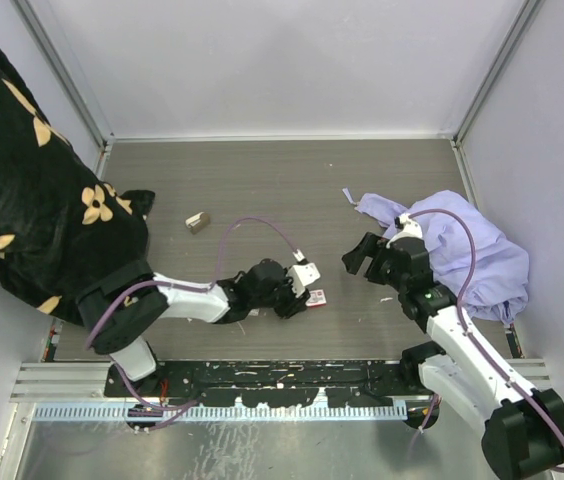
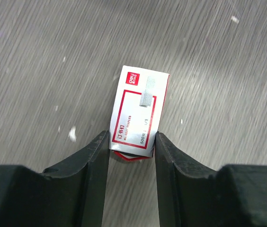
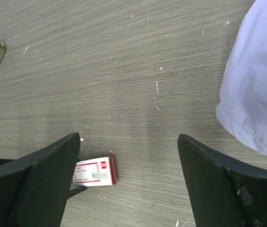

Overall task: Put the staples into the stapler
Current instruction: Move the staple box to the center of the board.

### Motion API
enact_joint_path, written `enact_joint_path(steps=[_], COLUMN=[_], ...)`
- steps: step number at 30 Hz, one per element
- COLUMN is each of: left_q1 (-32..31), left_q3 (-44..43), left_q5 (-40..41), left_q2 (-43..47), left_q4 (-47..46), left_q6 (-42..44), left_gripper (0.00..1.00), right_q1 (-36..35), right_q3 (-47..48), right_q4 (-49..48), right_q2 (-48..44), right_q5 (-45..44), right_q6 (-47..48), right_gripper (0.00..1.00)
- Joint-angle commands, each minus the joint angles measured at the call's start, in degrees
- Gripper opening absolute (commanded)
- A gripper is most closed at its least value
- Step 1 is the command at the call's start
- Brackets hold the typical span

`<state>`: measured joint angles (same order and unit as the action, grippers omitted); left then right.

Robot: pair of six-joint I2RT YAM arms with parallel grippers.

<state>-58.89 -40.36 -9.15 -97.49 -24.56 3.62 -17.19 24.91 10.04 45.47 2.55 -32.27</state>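
Covering a gray wood-grain table (image 1: 262, 180), a black flowered cloth (image 1: 32, 180) lies at nine o'clock and a lavender cloth (image 1: 472, 250) at three. The right gripper (image 1: 364, 258) hangs beside the lavender cloth, fingers wide apart. Near center, toward five o'clock, the left gripper (image 2: 132, 142) pinches the red-and-white staples box (image 2: 140, 111); a small tan block (image 1: 198, 221) sits between nine and ten.
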Motion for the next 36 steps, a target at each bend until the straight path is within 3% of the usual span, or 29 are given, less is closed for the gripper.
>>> enact_joint_path(steps=[1,6,14,18,25,36], left_q1=[-0.7,-2.1,-2.6,-2.6,-2.6,-2.6], left_q3=[4.5,6.7,4.4,3.0,-0.9,-0.3], left_q5=[4.8,5.7,4.5,4.0,3.2,2.2], left_q2=[7.1,8.7,6.0,4.1,-0.7,-0.3], left_q4=[2.7,4.9,5.8,4.6,3.9,5.4], left_q6=[-2.8,-4.5,-3.9,-3.2,-0.5,-0.7], left_gripper=[0.36,0.43,0.68,0.71,0.66,0.45], right_q1=[-0.2,-0.3,-0.7,-0.7,-0.8,-0.8], right_q3=[-0.1,0.5,1.1,0.7,0.6,0.4], right_q4=[-5.4,-8.1,-9.0,-9.1,-9.2,-7.8], right_q2=[2.0,6.0,8.2,8.0,8.4,6.8], right_q5=[3.6,6.6,8.7,8.5,8.8,10.4], right_q6=[-1.2,-1.6,-2.9,-3.3,-3.2,-4.3], right_gripper=[0.89,0.88,0.87,0.87,0.87,0.88])
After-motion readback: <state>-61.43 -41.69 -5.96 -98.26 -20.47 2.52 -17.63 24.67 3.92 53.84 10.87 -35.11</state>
